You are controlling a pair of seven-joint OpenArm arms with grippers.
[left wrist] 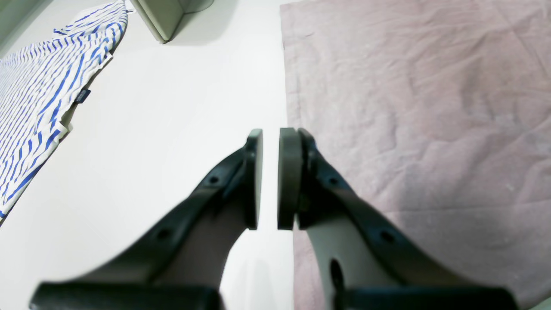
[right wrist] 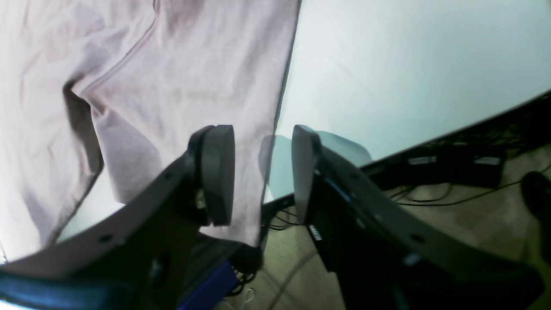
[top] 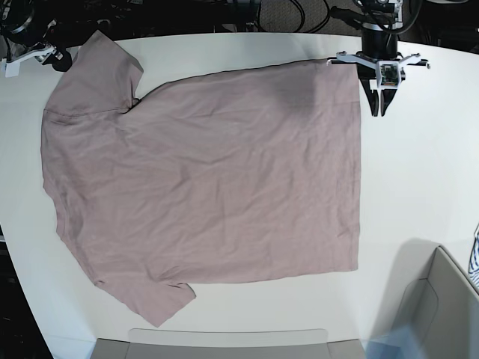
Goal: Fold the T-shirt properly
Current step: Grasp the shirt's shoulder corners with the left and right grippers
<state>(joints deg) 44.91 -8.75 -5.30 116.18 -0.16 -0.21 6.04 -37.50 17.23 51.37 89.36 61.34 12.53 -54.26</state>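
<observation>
T-shirt [top: 209, 179] spread flat on the white bench [top: 419, 194], unfolded.

Left hand [left wrist: 269, 178], pads slightly parted and empty, hovers at the hem edge; right hand [right wrist: 262, 172], open and empty, sits over the sleeve at the bench's far corner. The cloth looks light, limp and wrinkle-prone, best pinched at hem corners or shoulder seams. Bare bench lies beyond the hem; a striped cloth [left wrist: 47, 94] is well apart.

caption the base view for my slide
Pink T-shirt spread flat on white table, left gripper poised beside its hem.
</observation>
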